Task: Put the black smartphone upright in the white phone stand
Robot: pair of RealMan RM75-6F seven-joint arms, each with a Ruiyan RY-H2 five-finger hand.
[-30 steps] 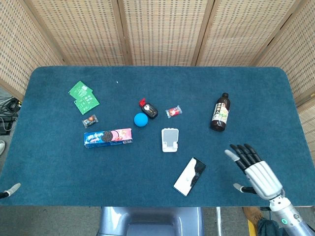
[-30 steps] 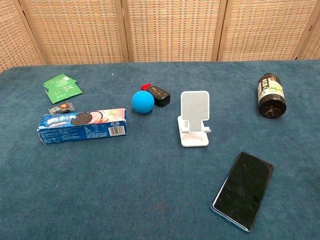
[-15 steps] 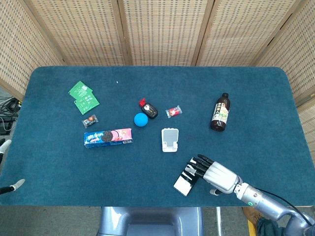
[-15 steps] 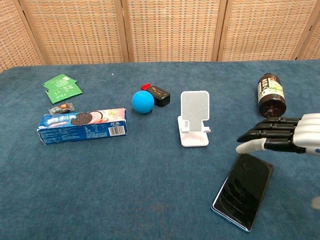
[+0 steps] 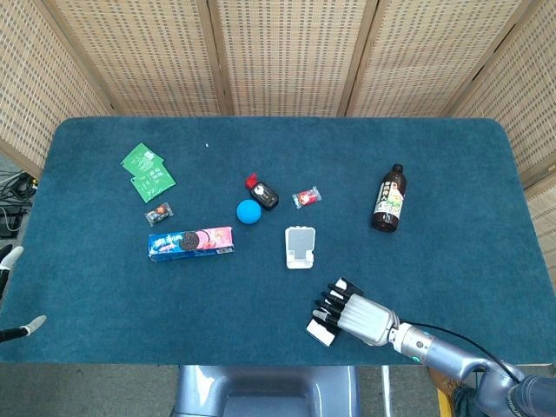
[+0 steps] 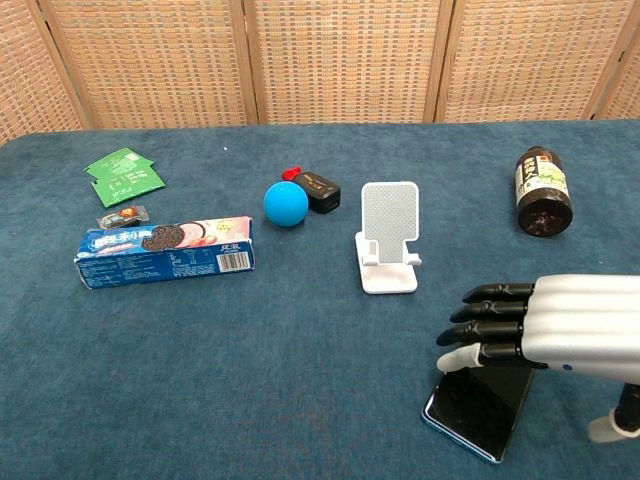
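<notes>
Black and glossy, the flat rectangular smartphone (image 6: 478, 407) lies face up on the blue felt table (image 5: 452, 174), directly under the right hand (image 6: 545, 330). Half a second ago that hand hovered over the phone's far end; it has since slid toward the near edge and now covers most of the phone's upper half, while the phone itself has not shifted. The hand's dark fingers (image 6: 488, 332) are stretched out nearly straight and close together, palm down, pointing to the robot's left. Whether they touch the screen cannot be told from either view, and nothing is visibly gripped.

From the head camera only the phone's near end and a corner of its far end show past the fingers; the rest is hidden beneath the hand (image 5: 358, 317). In the chest view the wrist is cut off by the frame's right edge.

The phone's long axis runs diagonally, from the near left corner toward the far right.

Beyond the fingertips, near but apart, stands the white plastic phone stand (image 6: 388, 245), empty, its back plate upright. Farther off to the hand's right lies a dark brown bottle (image 6: 543, 190).

At the head view's left margin a sliver of the left hand (image 5: 10, 295) appears, too little to judge its fingers.
</notes>
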